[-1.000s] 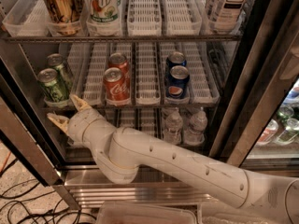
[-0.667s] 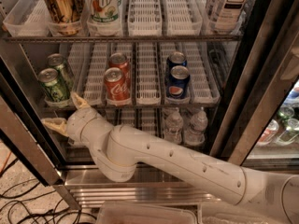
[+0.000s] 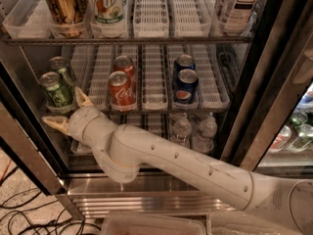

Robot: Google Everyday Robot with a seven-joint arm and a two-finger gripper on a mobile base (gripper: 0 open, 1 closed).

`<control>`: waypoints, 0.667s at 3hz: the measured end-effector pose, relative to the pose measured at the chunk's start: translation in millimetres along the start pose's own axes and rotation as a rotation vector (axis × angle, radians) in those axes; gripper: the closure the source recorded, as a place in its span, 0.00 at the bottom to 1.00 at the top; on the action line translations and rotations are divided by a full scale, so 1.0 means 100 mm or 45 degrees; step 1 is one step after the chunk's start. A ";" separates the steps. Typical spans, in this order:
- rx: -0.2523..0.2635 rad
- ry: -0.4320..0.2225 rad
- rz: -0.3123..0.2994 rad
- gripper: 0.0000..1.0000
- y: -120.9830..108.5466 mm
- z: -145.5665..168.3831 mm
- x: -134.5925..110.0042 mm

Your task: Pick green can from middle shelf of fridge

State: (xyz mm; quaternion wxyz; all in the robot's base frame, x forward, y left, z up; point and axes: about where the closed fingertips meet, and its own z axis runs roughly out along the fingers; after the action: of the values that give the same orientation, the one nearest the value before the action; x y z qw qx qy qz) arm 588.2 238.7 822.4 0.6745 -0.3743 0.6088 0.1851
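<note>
Two green cans: both stand upright in the far-left lane of the middle shelf [image 3: 154, 77] in the fridge [image 3: 146, 194]. The front green can [image 3: 55, 90] is near the shelf edge. The back green can [image 3: 63, 68] is right behind it.
Why lanes: the white lanes keep each drink in its own row. The red cans [image 3: 121, 89] and blue cans [image 3: 185, 84] sit in other lanes, apart from the green ones.
Look of the front green can: green sides, a silver top with a pull tab, and pale and dark marks on the label. It is small and round, so I think it could tip if pushed from one side.
Hand: the hand [image 3: 62, 106] is wide open and holds nothing. It is just below and in front of the front green can. One of its fingers [image 3: 82, 98] points up by the can's right side. The other points out to the left, lower down.
Why it is open: I think the fingers are spread so the can will fit between them.
Arm: the white arm [image 3: 186, 165] reaches in from the lower right.
Left to do: the can is not yet picked up.
</note>
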 end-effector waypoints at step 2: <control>-0.017 -0.064 -0.021 0.26 -0.09 0.17 -0.17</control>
State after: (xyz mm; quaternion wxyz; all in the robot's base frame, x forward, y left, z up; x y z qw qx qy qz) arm 602.5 249.0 841.0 0.6886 -0.3792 0.5873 0.1928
